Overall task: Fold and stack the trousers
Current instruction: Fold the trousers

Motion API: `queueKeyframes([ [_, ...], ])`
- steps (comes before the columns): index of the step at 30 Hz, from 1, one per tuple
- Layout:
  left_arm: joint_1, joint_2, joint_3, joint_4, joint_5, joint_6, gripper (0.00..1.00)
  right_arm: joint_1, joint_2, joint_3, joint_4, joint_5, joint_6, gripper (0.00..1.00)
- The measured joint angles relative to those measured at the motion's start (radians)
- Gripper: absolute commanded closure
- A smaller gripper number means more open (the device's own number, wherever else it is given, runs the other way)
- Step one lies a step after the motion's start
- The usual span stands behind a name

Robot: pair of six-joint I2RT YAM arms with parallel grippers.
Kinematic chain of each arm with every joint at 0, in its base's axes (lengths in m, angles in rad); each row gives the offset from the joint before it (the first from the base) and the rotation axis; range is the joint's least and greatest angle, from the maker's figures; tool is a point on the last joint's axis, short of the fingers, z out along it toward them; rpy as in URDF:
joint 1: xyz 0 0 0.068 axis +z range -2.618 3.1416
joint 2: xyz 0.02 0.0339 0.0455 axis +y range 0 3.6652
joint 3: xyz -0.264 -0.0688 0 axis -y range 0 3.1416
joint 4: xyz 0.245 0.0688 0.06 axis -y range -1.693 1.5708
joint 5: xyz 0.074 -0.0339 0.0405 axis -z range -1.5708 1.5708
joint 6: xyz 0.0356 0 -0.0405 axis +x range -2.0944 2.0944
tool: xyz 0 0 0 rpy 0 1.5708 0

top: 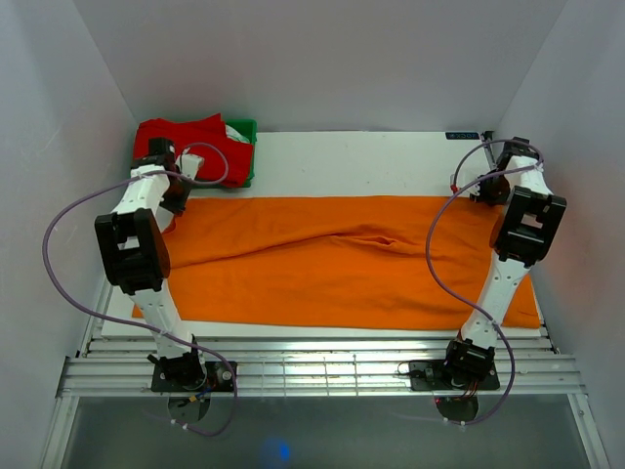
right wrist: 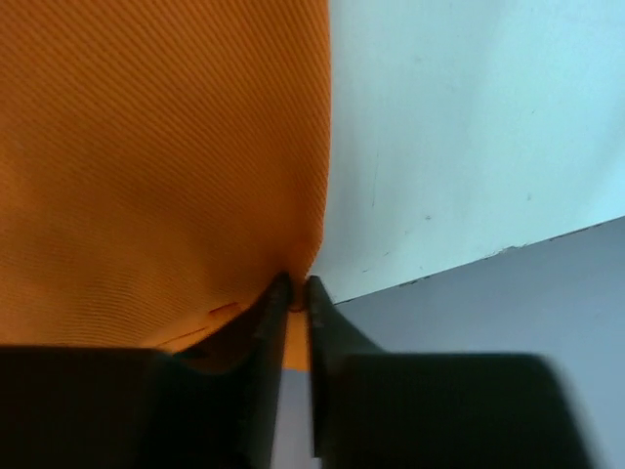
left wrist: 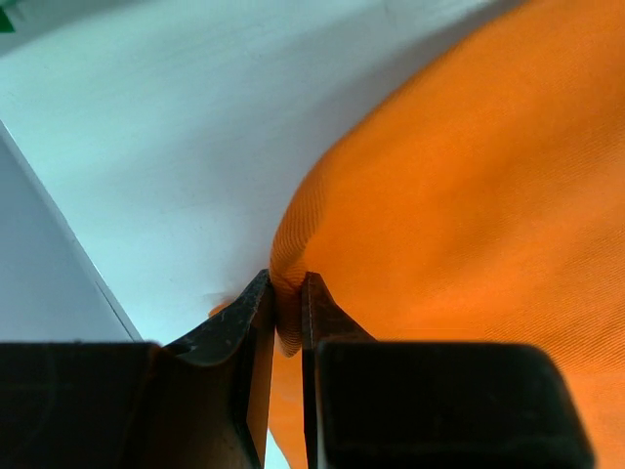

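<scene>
Orange trousers [top: 332, 259] lie spread wide across the white table, with a long crease through the middle. My left gripper [top: 176, 200] is at their far left corner, shut on a pinch of the orange cloth [left wrist: 287, 293]. My right gripper [top: 488, 191] is at their far right corner, shut on the cloth's edge [right wrist: 299, 290]. The orange fabric fills the right side of the left wrist view [left wrist: 469, 195] and the left half of the right wrist view [right wrist: 156, 156].
A green bin [top: 244, 147] at the far left holds red clothing [top: 190, 142] and something white. The table's bare white strip [top: 361, 161] lies behind the trousers. Grey walls stand on both sides. The metal rail frame [top: 322, 366] runs along the near edge.
</scene>
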Motion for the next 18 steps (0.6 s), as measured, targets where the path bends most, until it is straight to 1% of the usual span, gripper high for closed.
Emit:
queueKeyframes([
  [5, 0.058, -0.008, 0.021, 0.035, 0.08, 0.037, 1.0, 0.006, -0.005, 0.003, 0.002, 0.008, 0.022, 0.92],
  [9, 0.103, -0.01, 0.083, 0.049, 0.151, 0.086, 1.0, 0.002, -0.039, 0.009, -0.015, -0.026, 0.074, 0.92],
  [12, 0.134, -0.02, 0.116, 0.087, 0.219, 0.136, 1.0, -0.006, -0.108, 0.004, -0.015, -0.066, 0.117, 0.92],
  [18, 0.214, -0.071, 0.114, 0.219, 0.379, 0.229, 1.0, -0.037, -0.314, -0.045, 0.016, -0.171, 0.203, 0.92],
])
